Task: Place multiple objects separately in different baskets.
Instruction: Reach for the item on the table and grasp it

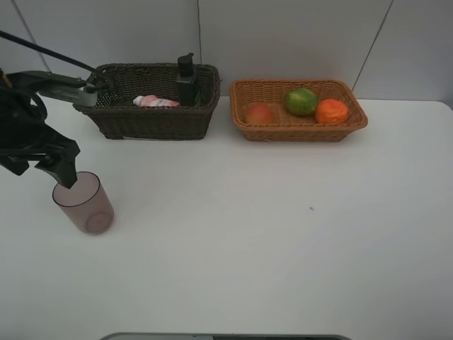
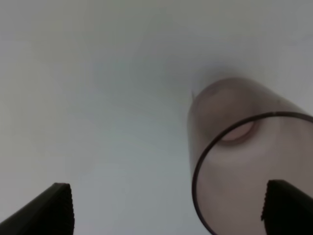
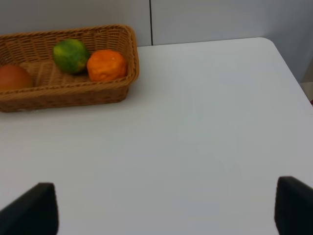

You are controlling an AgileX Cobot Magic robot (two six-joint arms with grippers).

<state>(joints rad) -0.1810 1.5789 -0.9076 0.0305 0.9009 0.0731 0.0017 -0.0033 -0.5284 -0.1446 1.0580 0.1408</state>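
Observation:
A translucent mauve cup (image 1: 83,204) stands upright at the left of the table. My left gripper (image 1: 64,176) is open at its rim. In the left wrist view one fingertip (image 2: 287,205) sits over the mouth of the cup (image 2: 234,147), while the other stays outside. The dark brown basket (image 1: 156,126) holds a pink bottle (image 1: 156,102), lying down, and a black bottle (image 1: 187,82). The light tan basket (image 1: 297,132) holds a peach-like fruit (image 1: 260,113), a green citrus (image 1: 301,101) and a tangerine (image 1: 332,111). My right gripper (image 3: 161,208) is open over bare table, with nothing between its fingers.
Both baskets stand side by side at the back, against the white wall. The right wrist view shows the tan basket (image 3: 63,95) and the table's right edge (image 3: 293,78). My right arm does not show in the high view.

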